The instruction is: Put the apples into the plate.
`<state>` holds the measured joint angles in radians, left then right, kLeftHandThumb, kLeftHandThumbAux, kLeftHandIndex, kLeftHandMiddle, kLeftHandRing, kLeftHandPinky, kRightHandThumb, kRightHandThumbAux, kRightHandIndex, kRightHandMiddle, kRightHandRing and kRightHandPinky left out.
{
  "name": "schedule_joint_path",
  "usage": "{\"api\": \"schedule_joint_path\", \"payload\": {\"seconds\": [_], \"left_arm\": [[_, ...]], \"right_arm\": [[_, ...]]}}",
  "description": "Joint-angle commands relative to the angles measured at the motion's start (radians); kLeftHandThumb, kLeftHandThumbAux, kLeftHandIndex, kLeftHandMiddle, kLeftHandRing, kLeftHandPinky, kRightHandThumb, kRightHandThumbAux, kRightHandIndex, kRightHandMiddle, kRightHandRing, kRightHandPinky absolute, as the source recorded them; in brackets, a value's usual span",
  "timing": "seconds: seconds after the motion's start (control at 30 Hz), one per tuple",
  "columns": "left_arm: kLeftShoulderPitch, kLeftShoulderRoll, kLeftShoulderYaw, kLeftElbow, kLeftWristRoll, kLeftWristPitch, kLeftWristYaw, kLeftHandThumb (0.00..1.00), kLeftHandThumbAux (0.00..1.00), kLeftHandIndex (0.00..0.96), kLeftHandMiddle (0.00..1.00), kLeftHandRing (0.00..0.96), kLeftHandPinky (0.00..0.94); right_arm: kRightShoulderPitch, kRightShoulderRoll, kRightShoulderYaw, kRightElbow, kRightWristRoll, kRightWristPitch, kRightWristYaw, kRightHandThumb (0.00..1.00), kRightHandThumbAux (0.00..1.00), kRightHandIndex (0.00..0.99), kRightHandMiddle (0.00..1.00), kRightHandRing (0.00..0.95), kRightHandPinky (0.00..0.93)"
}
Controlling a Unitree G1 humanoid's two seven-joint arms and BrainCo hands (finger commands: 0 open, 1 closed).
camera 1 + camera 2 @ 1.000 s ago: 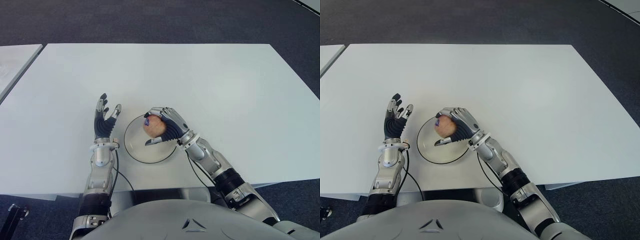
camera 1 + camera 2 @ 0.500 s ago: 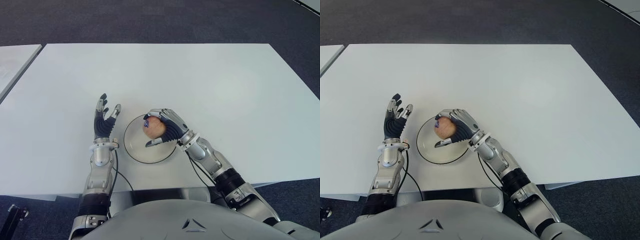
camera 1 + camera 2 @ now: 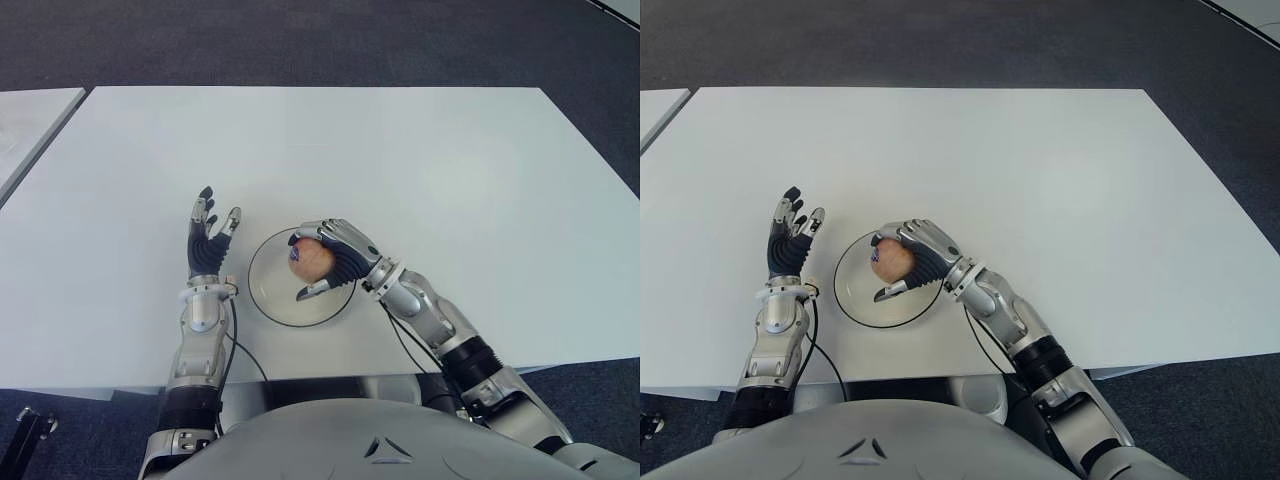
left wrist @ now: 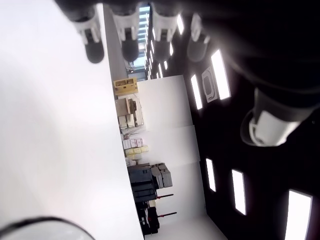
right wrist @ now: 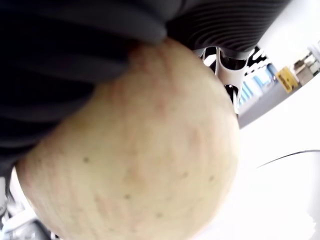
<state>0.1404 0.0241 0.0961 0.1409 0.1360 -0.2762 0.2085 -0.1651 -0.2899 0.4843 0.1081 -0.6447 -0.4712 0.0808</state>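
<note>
Right hand (image 3: pixel 335 257) clasped around the apple (image 3: pixel 310 259), held directly over the plate (image 3: pixel 268 298) on the tabletop (image 3: pixel 420 170); only a straight drop left, probably. Left hand (image 3: pixel 208 243) spread, holding nothing, just left of the plate.

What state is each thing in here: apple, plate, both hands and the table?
Apple: gripped in the right hand, over the plate, not yet released.
Plate: flat on the table, nothing lying in it.
Right hand: fingers curled round the apple, above the plate.
Left hand: open, fingers spread, holding nothing, left of the plate.
Table: white, holding only the plate.
</note>
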Motion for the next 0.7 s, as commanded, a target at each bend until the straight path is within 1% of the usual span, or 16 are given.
{"api": "schedule_joint_path", "payload": {"seconds": [0.03,0.1,0.17,0.3,0.5,0.7], "left_arm": [[-0.005,-0.002,-0.002,0.024,0.01,0.004,0.013,0.009,0.512,0.0,0.0,0.0,0.0],[-0.005,0.001,-0.004,0.024,0.018,0.007,0.014,0.015,0.516,0.0,0.0,0.0,0.0],[-0.005,0.004,-0.005,0.023,0.023,0.011,0.014,0.018,0.517,0.0,0.0,0.0,0.0],[-0.004,0.005,-0.005,0.02,0.029,0.015,0.013,0.02,0.518,0.0,0.0,0.0,0.0],[-0.007,0.002,-0.001,0.018,0.025,0.021,0.01,0.011,0.522,0.0,0.0,0.0,0.0],[-0.006,0.001,-0.001,0.015,0.024,0.026,0.009,0.006,0.515,0.0,0.0,0.0,0.0]], "right_arm": [[0.014,-0.025,-0.003,-0.071,0.008,0.082,0.102,0.131,0.341,0.154,0.109,0.075,0.055],[0.017,-0.031,-0.003,-0.09,0.023,0.105,0.139,0.121,0.327,0.106,0.055,0.031,0.022],[0.019,-0.036,-0.004,-0.104,0.034,0.119,0.166,0.119,0.317,0.076,0.029,0.015,0.011],[0.022,-0.046,-0.006,-0.12,0.047,0.129,0.2,0.12,0.294,0.022,0.005,0.003,0.002],[0.019,-0.059,-0.007,-0.129,0.049,0.124,0.227,0.13,0.256,0.002,0.0,0.0,0.0],[0.026,-0.065,-0.008,-0.146,0.03,0.132,0.227,0.136,0.249,0.0,0.0,0.0,0.0]]}}
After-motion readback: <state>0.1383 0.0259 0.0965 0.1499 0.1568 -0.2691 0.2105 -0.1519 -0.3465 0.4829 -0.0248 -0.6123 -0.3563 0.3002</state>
